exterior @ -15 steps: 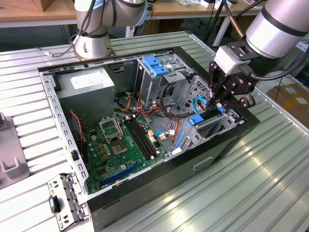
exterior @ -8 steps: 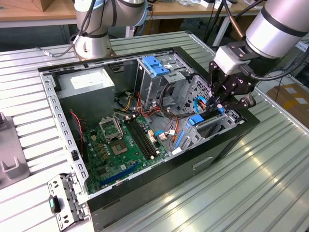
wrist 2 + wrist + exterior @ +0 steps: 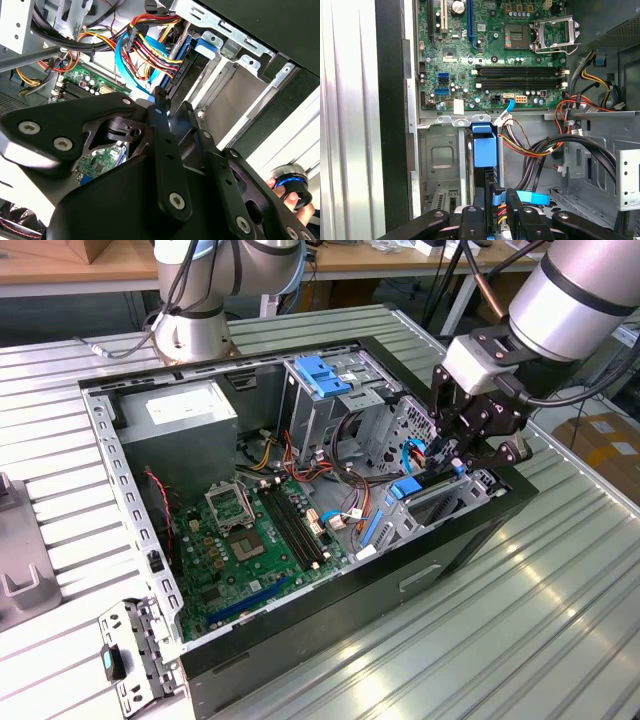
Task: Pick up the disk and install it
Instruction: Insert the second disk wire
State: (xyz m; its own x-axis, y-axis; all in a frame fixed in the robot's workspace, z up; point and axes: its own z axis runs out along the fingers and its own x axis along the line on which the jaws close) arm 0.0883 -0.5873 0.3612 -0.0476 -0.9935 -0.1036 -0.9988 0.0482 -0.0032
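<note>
I see the disk (image 3: 484,150) standing on edge in the drive bay by the motherboard (image 3: 490,50), my claw (image 3: 495,210) directly above it, fingers close together around its top edge. The arm reaches steeply down into the open case (image 3: 300,640) on the bench (image 3: 520,620).

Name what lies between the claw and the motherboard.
In the first wrist view, a blue plastic tab and a grey metal crossbar lie between the claw and the motherboard.

computer case (image 3: 470,540): 1 | motherboard (image 3: 485,45): 1 | power supply (image 3: 180,415): 1 | robot arm (image 3: 575,295): 2 | blue latch (image 3: 485,147): several
</note>
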